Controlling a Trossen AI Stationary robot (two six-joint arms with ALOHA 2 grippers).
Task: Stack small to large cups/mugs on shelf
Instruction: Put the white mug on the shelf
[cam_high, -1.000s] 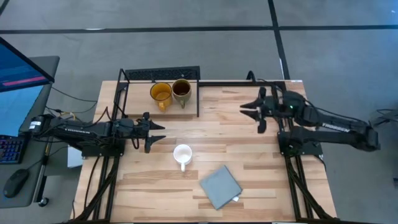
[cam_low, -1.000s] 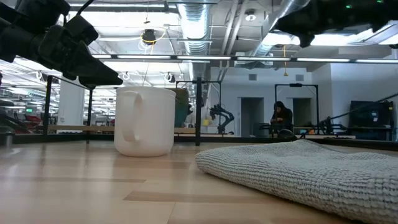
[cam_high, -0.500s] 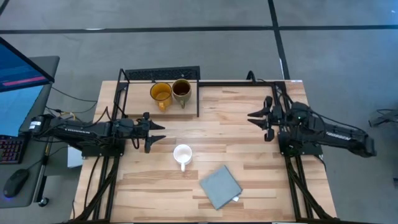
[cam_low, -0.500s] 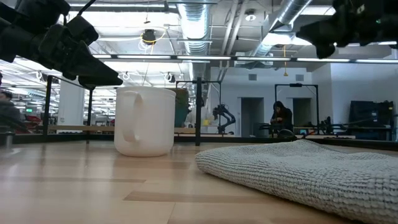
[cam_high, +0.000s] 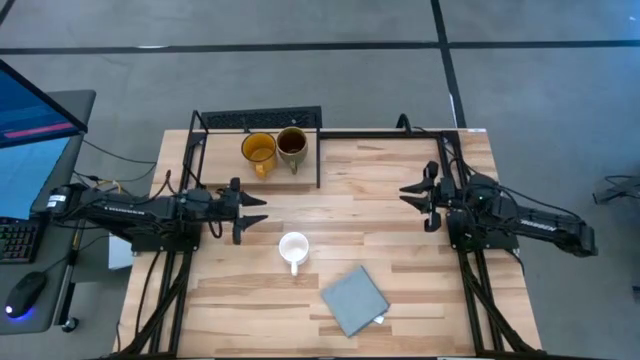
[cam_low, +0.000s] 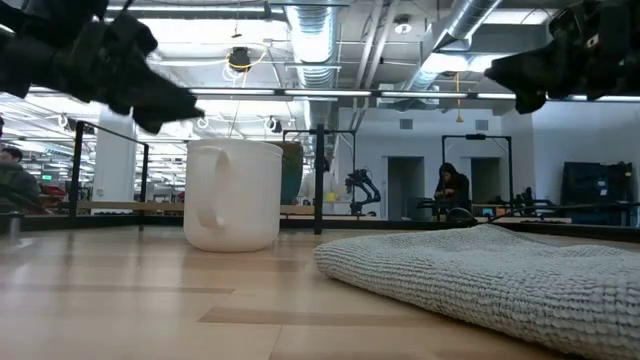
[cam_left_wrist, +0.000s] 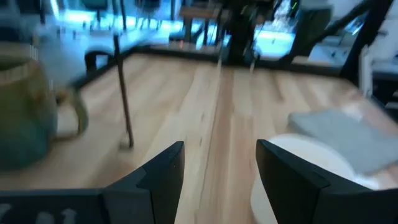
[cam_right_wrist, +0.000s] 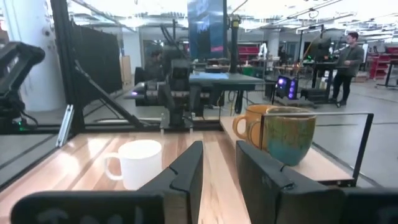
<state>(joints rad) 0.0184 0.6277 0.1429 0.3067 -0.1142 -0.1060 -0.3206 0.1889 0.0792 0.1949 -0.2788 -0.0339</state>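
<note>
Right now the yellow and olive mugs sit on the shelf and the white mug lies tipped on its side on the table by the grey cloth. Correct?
Not quite. The white mug stands upright on the table, as the low view shows. The yellow mug and olive mug are on the shelf, and the grey cloth lies nearby.

The small white mug (cam_high: 293, 247) stands upright on the worktop (cam_high: 400, 270), well apart from the shelf (cam_high: 215, 165). The yellow-orange mug (cam_high: 258, 150) and the olive-brown mug (cam_high: 292, 144) stand upright, side by side, on the shelf.
</note>
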